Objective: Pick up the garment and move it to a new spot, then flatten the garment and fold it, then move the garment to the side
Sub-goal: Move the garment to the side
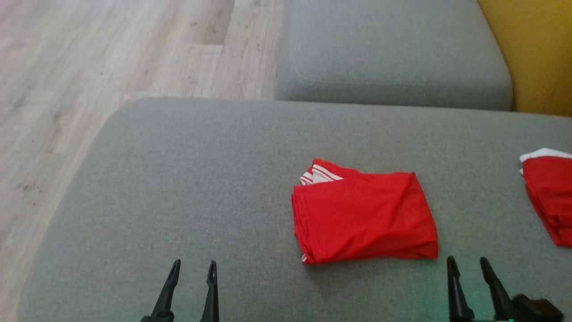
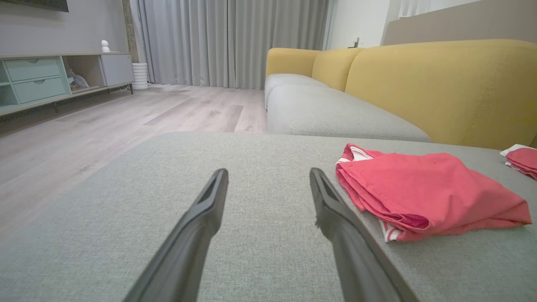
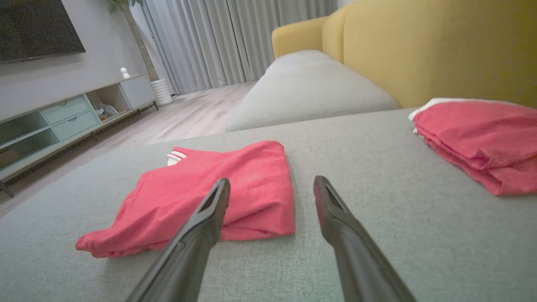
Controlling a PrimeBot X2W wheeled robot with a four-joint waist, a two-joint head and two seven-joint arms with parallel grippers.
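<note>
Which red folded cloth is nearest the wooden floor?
The folded red fabric garment with striped white trim, mid-cushion; the other red folded garment lies farther right, nearer the yellow backrest.

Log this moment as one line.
left gripper: open, empty; right gripper: open, empty; folded red fabric garment: on grey fabric cushion; second red garment: at right edge

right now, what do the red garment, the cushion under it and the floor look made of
Red garment: thin soft cloth, perhaps jersey; matte, limp folded layers.
Cushion: grey woven upholstery, matte; fine weave grain shows.
Floor: pale wood or laminate, low sheen; grain and plank seams.
</note>
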